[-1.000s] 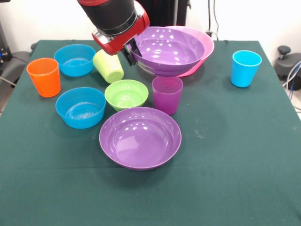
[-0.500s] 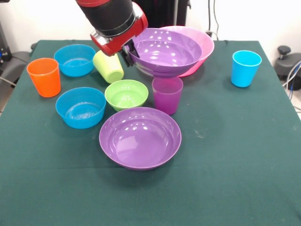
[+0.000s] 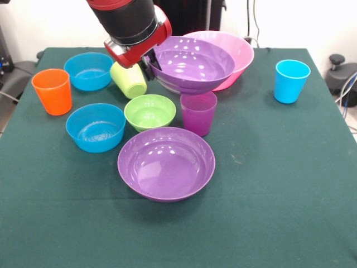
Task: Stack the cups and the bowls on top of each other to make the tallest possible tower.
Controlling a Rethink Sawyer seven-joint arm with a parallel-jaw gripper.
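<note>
My gripper (image 3: 153, 62) is shut on the left rim of a wide purple bowl (image 3: 195, 66) and holds it tilted in the air, in front of the big pink bowl (image 3: 241, 49). The purple cup (image 3: 198, 113) stands upright just below the held bowl's front edge. A small green bowl (image 3: 149, 111) sits left of that cup. A second wide purple bowl (image 3: 166, 163) rests in front of both. The lime green cup (image 3: 129, 80) leans under my gripper. No tower stands.
Two blue bowls (image 3: 88, 71) (image 3: 96, 127) and the orange cup (image 3: 52, 91) sit at the left. The light blue cup (image 3: 291, 81) stands alone at the right. The green tablecloth (image 3: 279, 184) shows bare at the front and right.
My gripper has shifted a little left and down with the purple bowl, drawing it off the pink bowl. Everything else stays put.
</note>
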